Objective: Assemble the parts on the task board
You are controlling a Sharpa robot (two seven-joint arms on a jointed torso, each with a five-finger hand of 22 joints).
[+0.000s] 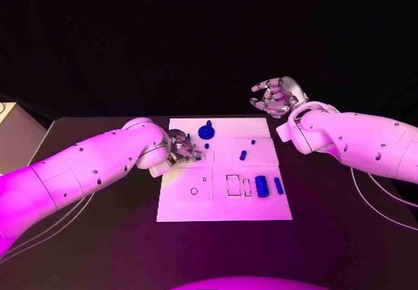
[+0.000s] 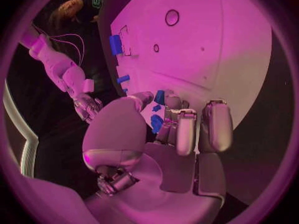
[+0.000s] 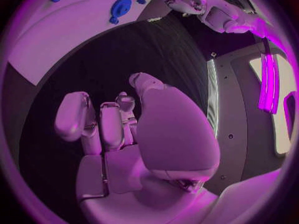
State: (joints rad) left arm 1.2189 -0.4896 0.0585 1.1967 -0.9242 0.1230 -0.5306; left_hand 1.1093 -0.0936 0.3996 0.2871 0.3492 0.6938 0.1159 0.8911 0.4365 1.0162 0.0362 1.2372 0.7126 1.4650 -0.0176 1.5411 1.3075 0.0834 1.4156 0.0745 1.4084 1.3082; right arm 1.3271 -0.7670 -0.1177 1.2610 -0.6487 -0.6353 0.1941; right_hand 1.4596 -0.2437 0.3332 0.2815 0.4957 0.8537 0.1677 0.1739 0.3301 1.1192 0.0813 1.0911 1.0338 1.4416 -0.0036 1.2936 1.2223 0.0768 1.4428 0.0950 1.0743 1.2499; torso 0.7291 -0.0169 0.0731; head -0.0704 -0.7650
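One small blue part (image 2: 158, 120) sits between our left hand's still-open fingers (image 2: 185, 129) over the board (image 1: 261, 208); our right hand (image 1: 277, 95) curls on nothing.

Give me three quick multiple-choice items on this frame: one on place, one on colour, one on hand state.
1. Where is the left hand?
A. over the task board's left part
B. off the table
C. beyond the board's far edge

2. What colour is the round part?
A. white
B. blue
C. yellow

3. What is the right hand doing?
A. gripping a part
B. pressing the board
C. raised, fingers curled, holding nothing

Key: 1 A, head view shows it there. 2 B, blue on the white plate. 3 C, right wrist view shows bare fingers.
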